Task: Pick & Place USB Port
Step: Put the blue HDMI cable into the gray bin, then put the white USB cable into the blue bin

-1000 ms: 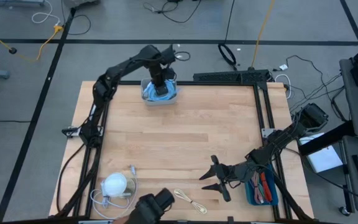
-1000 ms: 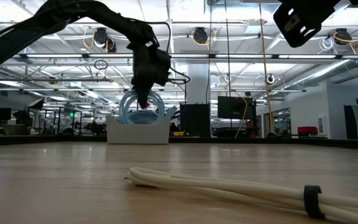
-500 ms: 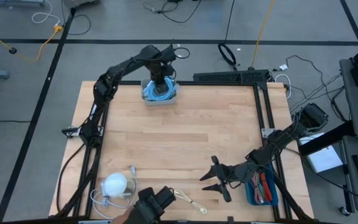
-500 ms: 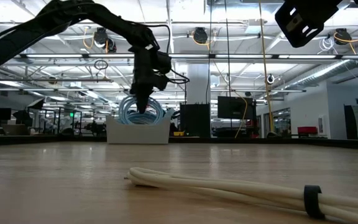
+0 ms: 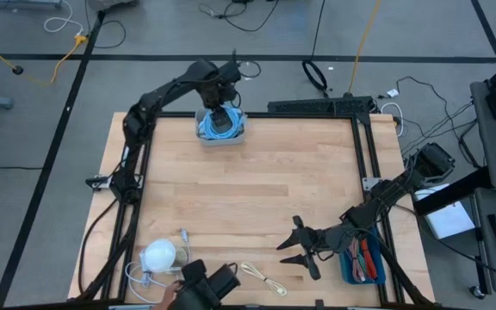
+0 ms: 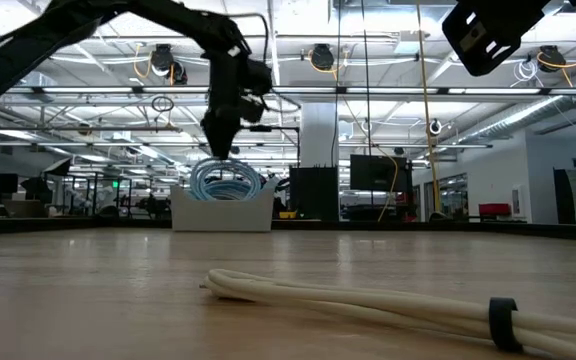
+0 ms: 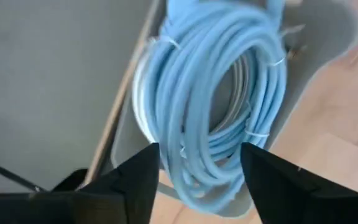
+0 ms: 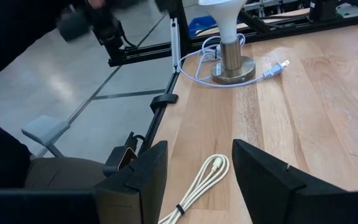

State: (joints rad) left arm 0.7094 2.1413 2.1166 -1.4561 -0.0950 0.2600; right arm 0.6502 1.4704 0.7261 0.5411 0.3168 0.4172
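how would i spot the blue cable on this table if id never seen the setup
Start at the wooden table and go to its far edge, toward the left arm's side, where a small pale bin sits. The blue cable lies coiled inside it, right under the left pincer, whose fingers stand open. Another cable on the table is cream-coloured, loose at the near edge.

The left arm reaches to the far edge of the desk, its left claw (image 5: 220, 105) pointing down, fingers apart. The right claw (image 5: 294, 245) hovers near the front, fingers spread.
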